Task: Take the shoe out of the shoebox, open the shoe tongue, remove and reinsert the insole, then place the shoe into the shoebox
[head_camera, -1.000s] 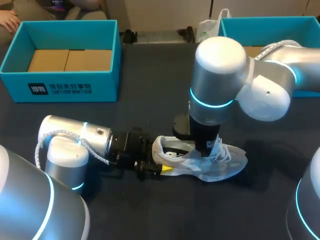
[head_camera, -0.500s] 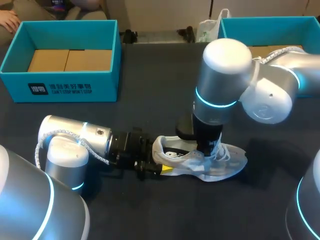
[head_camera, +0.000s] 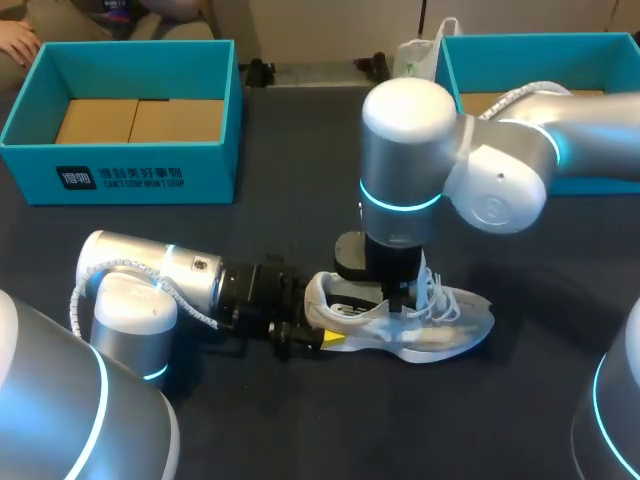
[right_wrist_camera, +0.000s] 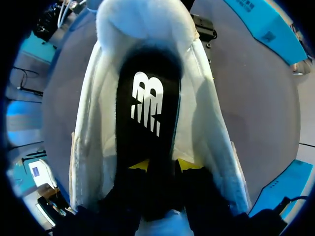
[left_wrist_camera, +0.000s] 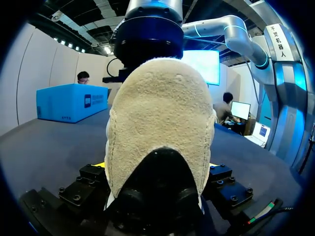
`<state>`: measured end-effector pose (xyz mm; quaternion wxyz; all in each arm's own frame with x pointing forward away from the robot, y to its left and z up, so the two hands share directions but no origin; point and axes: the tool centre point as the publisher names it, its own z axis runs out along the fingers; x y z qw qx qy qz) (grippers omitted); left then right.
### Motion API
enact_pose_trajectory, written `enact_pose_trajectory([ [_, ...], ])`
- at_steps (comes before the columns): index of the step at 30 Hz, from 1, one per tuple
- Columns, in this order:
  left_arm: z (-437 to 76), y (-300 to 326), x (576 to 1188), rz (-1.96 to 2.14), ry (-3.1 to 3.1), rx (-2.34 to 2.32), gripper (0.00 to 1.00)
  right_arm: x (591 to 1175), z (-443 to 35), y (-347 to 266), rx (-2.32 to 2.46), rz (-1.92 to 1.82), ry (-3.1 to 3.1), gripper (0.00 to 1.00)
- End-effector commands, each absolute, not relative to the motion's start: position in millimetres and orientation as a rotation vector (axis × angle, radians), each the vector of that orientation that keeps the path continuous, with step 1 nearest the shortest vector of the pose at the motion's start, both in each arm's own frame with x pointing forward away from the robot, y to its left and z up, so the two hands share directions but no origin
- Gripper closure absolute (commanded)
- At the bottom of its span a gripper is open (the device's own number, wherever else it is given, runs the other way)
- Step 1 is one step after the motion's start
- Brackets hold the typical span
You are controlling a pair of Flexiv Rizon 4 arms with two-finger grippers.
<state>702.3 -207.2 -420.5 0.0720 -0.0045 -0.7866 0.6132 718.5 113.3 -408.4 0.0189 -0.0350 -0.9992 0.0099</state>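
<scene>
A white shoe [head_camera: 445, 325] stands upright on the dark table, toe pointing right. My left gripper [head_camera: 300, 335] lies low at the heel; in the left wrist view the fuzzy heel [left_wrist_camera: 157, 118] fills the space between its fingers, which press it from both sides. From above, my right gripper [head_camera: 400, 298] points down into the shoe's opening. The right wrist view looks into the shoe [right_wrist_camera: 209, 132], where a black insole [right_wrist_camera: 147, 103] with a white logo lies flat. My right gripper [right_wrist_camera: 165, 164] stands over it, yellow tips parted.
A teal shoebox [head_camera: 120, 178] with a brown cardboard liner stands at the back left. A second teal box [head_camera: 452, 62] stands at the back right, partly behind my right arm. Bare dark table lies in front of the shoe.
My right arm's wrist has swung to the left over the shoe, and its fingers have parted from shut. The left arm and the shoe have stayed put.
</scene>
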Motion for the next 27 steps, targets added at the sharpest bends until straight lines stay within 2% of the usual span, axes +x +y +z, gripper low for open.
enact_pose_trajectory([
  [1,-420.0,-207.0,701.9,1.844,-2.365,-0.014,1.0,723.4,-429.6,123.1,-0.114,0.061,-3.049,0.69],
  [8,-420.0,-207.0,701.9,1.844,-2.365,-0.014,1.0,700.6,-433.7,123.6,-0.137,0.044,-3.023,0.74],
  [27,-420.0,-207.0,701.9,1.844,-2.365,-0.014,1.0,685.8,-427.6,126.7,-0.208,0.023,-3.056,0.73],
])
